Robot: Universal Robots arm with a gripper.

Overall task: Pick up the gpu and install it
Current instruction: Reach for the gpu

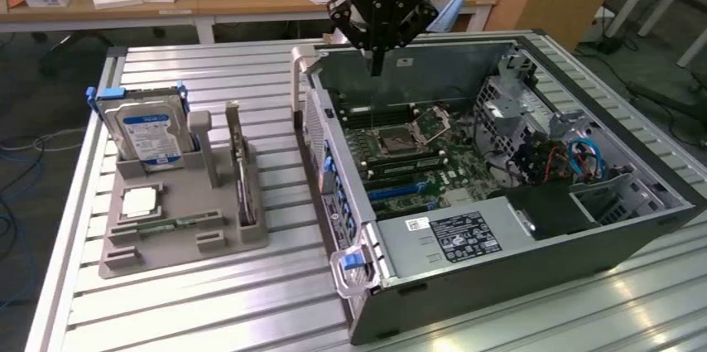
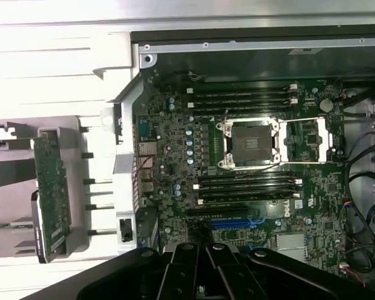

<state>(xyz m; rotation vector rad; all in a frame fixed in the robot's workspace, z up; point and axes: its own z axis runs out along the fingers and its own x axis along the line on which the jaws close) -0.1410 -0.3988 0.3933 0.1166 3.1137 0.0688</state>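
A slatted metal table (image 1: 199,311) is occupied by an open computer case (image 1: 519,244), in which a motherboard (image 1: 403,149) is exposed. Beside the case, on the exterior view's left, a grey holder (image 1: 165,248) is set, and a hard drive (image 1: 149,132) is stood upright in it. The gpu (image 1: 235,166) is kept on edge in a slot of the same holder, just beside the hard drive. The gripper (image 1: 376,64) is poised above the open case, well apart from the gpu, its fingers clenched together on nothing.
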